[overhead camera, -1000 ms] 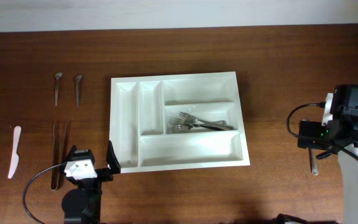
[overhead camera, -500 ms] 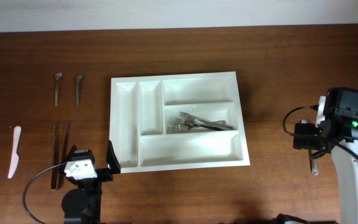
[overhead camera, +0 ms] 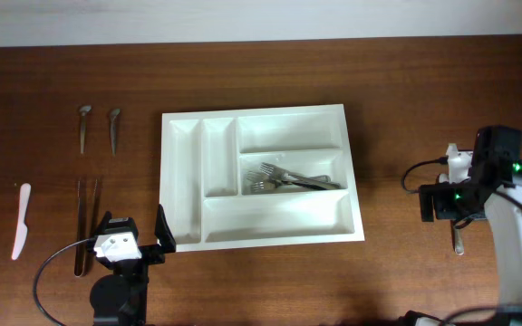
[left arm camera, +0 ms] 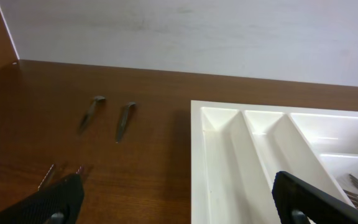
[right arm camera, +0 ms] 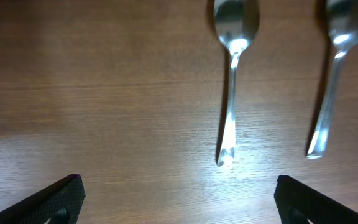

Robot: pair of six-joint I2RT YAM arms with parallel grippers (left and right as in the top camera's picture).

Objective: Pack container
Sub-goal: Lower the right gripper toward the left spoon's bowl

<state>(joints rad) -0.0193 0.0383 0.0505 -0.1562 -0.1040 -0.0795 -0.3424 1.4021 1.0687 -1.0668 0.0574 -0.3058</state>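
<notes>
The container is a big white cutlery tray in the middle of the table. Its middle crosswise compartment holds forks; the other compartments look bare. My left gripper stands open at the tray's near left corner. In the left wrist view it straddles the container's left rim and holds nothing. My right gripper is open above bare wood at the right, just short of the handle ends of two spoons. From overhead only one spoon shows beside the right arm.
Left of the tray lie two small spoons, metal tongs and a white plastic knife. The left wrist view shows the same spoons and the tong tips. A pale wall borders the table's far edge.
The right arm has shifted left and a little towards the near edge, over the spoons. The left arm and all the cutlery have stayed where they were.
</notes>
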